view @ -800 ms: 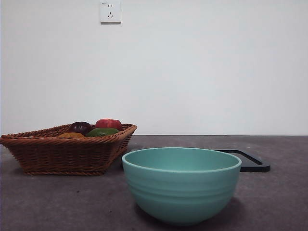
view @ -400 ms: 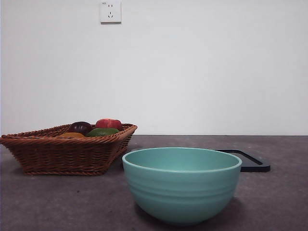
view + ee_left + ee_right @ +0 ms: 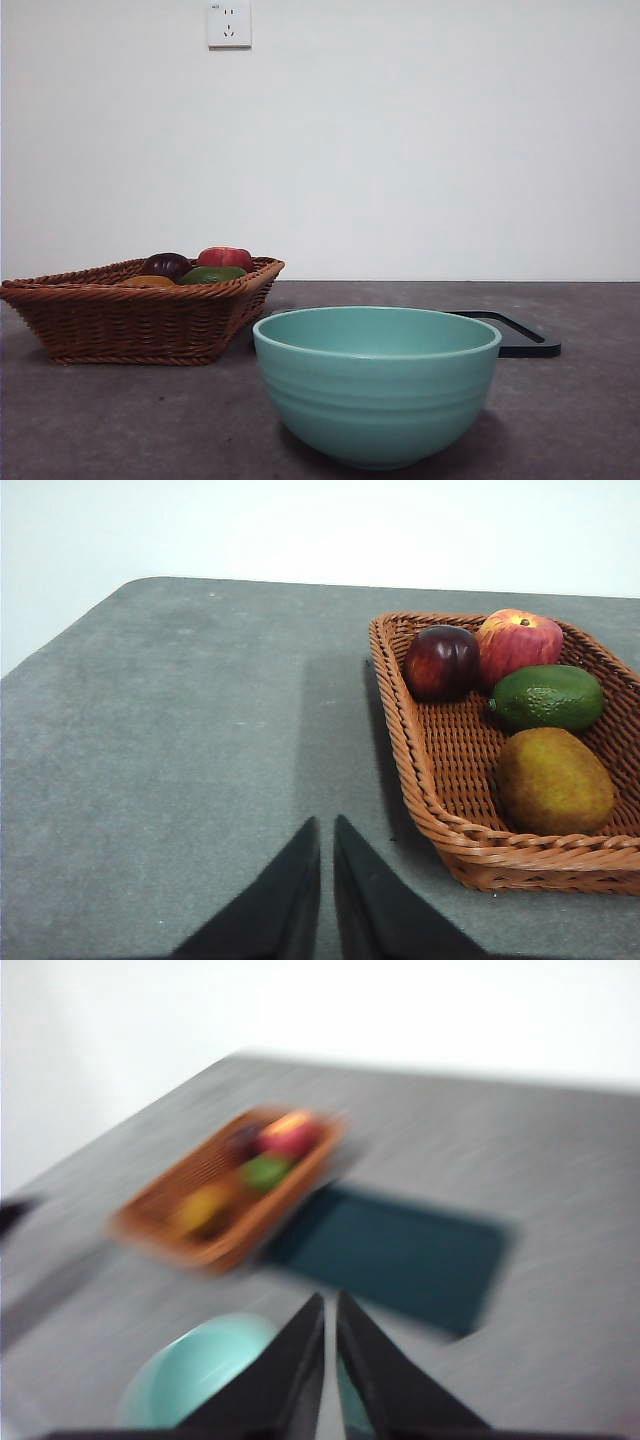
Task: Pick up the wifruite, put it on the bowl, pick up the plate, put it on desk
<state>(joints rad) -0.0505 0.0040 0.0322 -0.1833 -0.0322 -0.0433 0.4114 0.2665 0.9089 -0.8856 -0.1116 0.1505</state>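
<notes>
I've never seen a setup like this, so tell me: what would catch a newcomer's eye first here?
Probably the big mint-teal bowl, empty, standing nearest the front camera on the dark desk. Next, the wicker basket behind it to one side, holding four fruits: a red one, a dark purple one, a green one and the dull orange-brown wifruite. A flat dark tray lies behind the bowl.

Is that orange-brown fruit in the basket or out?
In: the wifruite lies inside the wicker basket, beside the avocado.
</notes>
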